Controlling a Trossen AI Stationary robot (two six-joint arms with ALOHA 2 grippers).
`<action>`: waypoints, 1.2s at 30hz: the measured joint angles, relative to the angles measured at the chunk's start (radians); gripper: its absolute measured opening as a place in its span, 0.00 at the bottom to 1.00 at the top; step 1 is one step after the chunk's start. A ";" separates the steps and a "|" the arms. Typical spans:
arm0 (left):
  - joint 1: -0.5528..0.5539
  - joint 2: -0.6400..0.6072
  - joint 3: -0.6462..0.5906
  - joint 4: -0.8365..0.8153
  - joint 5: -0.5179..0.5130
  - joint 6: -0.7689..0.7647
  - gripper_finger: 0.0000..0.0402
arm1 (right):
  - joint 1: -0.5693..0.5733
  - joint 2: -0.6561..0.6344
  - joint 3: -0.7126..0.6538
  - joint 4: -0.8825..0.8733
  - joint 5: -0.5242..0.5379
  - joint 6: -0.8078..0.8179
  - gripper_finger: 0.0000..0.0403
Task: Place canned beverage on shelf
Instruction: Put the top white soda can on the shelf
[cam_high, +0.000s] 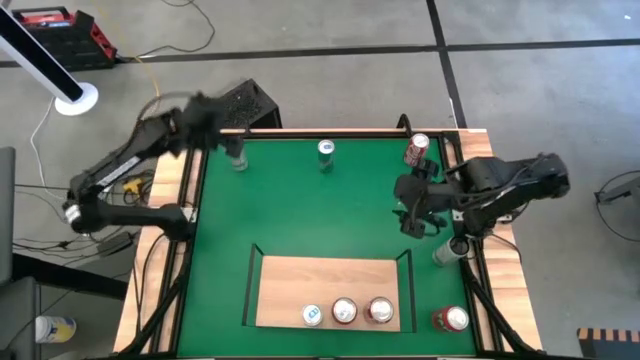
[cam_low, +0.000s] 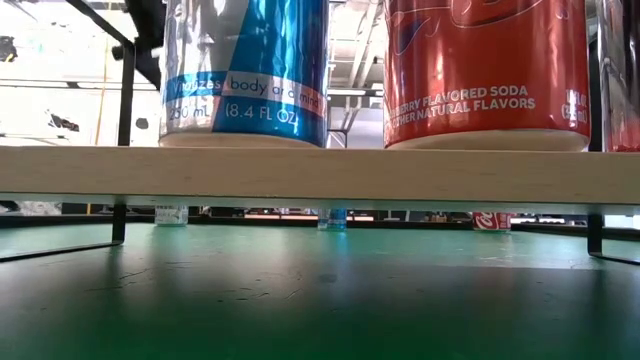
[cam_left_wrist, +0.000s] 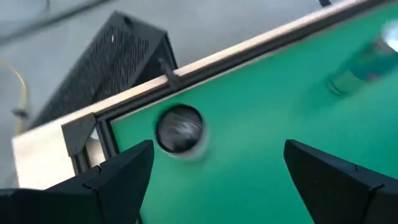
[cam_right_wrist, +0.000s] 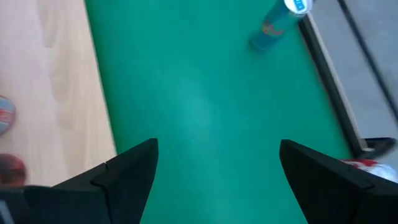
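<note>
1. The green mat (cam_high: 320, 210) covers the table between its wooden slat borders (cam_high: 170, 190).
2. The shelf (cam_high: 330, 290) is a pale-wood rectangular board with thin black rails, standing on the mat at the near middle edge; the low view shows it raised on black legs with the mat running beneath.
3. The left arm reaches over the far-left corner, its gripper (cam_left_wrist: 214, 168) spread wide and empty above a can.
4. The right gripper (cam_right_wrist: 214, 168) hovers over the mat's right side, fingers parted, holding nothing.
5. Three cans stand in a row on the shelf's near edge: a blue-and-silver can (cam_high: 313, 315), a silver-topped can (cam_high: 344, 312) and a red can (cam_high: 380, 311). In the low view the blue one (cam_low: 245, 70) reads "8.4 FL OZ" and an orange-red one (cam_low: 485, 70) reads "FLAVORED SODA".
6. The can under the left gripper (cam_left_wrist: 180, 129) stands upright in the far-left corner; blur hides its label, though it looks silver or grey.
7. A teal can (cam_high: 326, 152) stands at the far middle of the mat.
8. A red can (cam_high: 417, 148) stands at the far right.
9. Another red can (cam_high: 451, 318) sits at the near-right corner, beside the shelf.
</note>
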 joint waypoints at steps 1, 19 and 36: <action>0.061 0.018 0.000 0.015 0.048 0.027 0.86 | -0.009 -0.030 -0.041 0.033 -0.014 0.000 0.89; 0.295 0.323 0.000 0.085 0.236 0.255 0.86 | -0.031 -0.154 -0.260 0.276 0.043 0.325 0.89; 0.301 0.341 -0.007 0.030 0.236 0.309 0.86 | -0.008 -0.095 -0.260 0.272 0.023 0.336 0.89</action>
